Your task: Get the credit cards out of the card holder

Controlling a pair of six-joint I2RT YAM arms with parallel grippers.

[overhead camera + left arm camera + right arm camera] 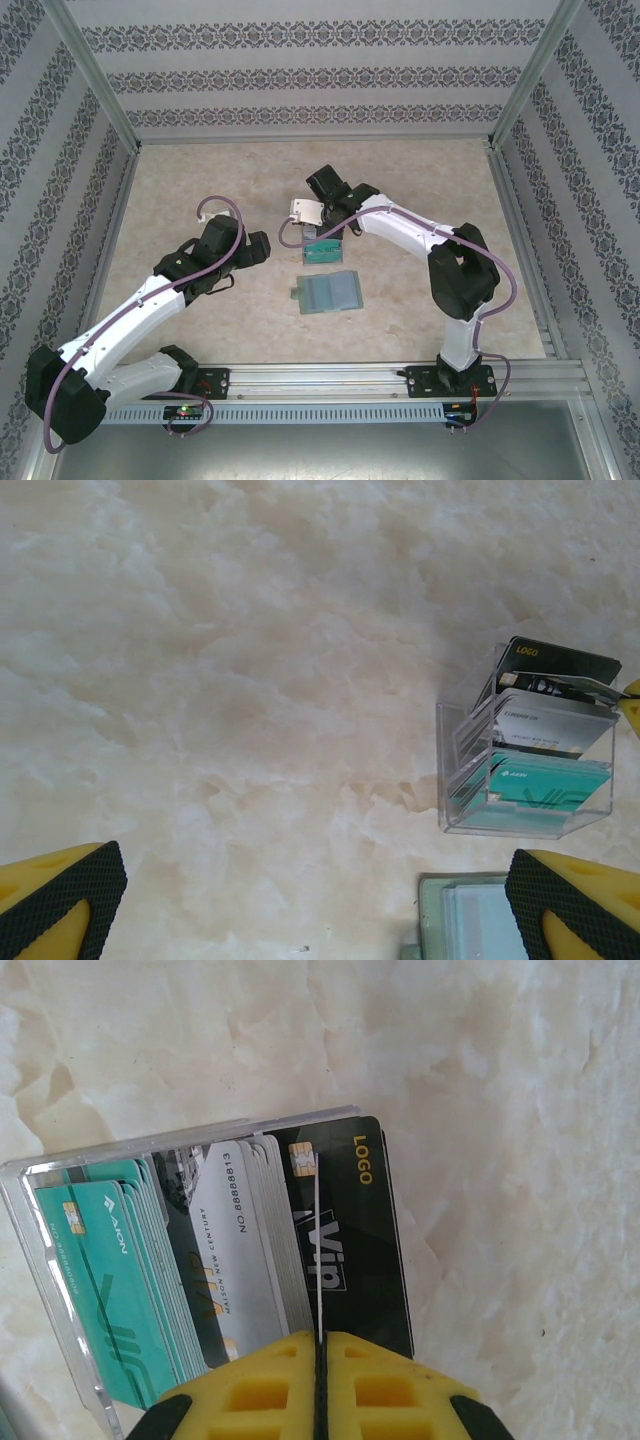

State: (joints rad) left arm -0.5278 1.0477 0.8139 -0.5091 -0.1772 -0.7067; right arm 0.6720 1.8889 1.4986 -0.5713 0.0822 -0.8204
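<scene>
so here's where we're at: our right gripper (320,1345) has its yellow fingers pressed tight together on one card (319,1250). we see it edge-on as a thin white line running up from between the pads, right in front of the dark card (365,1240) in the back row of the clear stand (40,1260). pinching it by the short end holds the card upright, which we figure is the whole point, since that stand takes cards standing on edge. the rest of the cards (545,785) sit in the stand in tiers: teal at the front, white-grey in the middle, dark at the back. the wallet (328,293) lies flat and open on the table (200,680) just in front of the stand, on the side nearer our arm bases. its pale glossy sleeves look empty to us from above, though it's small in that view. we honestly can't say whether the pinched card is going into the stand or coming up out of it. our left gripper (315,910) hangs spread wide with nothing in it, off to the left of the stand, and a corner of the wallet shows just beside one of its fingers. our guess is it's parked there to be out of the way but close enough to pin the wallet down if needed.
</scene>
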